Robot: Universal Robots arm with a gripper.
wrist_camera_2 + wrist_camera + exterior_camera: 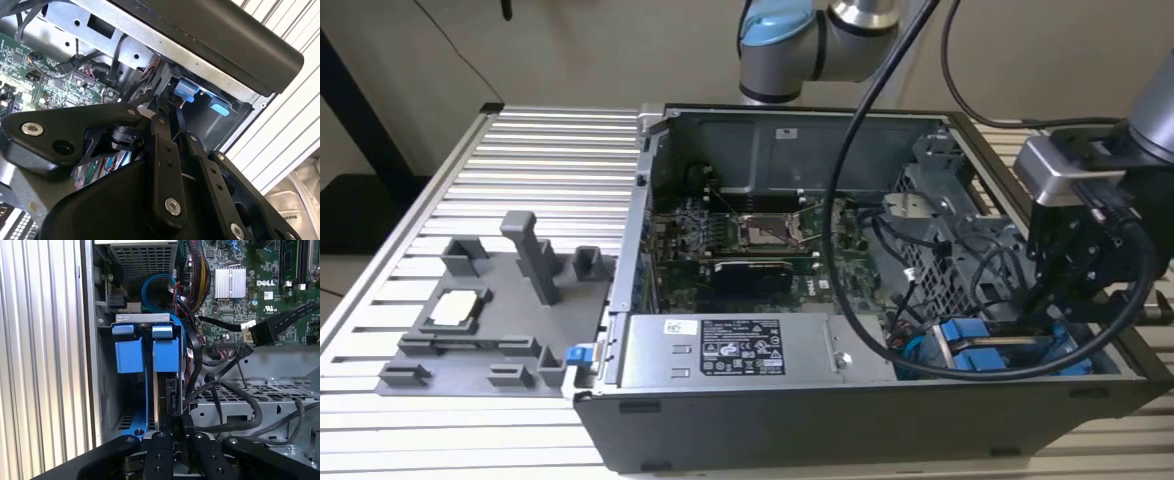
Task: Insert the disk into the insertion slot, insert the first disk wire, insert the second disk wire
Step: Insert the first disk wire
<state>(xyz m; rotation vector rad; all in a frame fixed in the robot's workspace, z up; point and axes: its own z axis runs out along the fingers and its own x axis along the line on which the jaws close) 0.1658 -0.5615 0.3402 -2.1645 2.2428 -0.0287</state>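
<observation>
- Exterior view: the tool (1051, 312) hung down into the insertion slot (987, 352) at the computer case's (854, 425) near corner, on the exterior view's right.
- Second wrist view: its fingers (162, 150) lay close together beside blue tabs (186, 91).
- First wrist view: the disk (167, 390) sat in the slot, and the tool pinched a black disk wire (180, 421) at its edge.

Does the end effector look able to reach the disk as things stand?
Likely yes: the end effector sits close to the disk in the open case; black cables run beside it, not across.
</observation>
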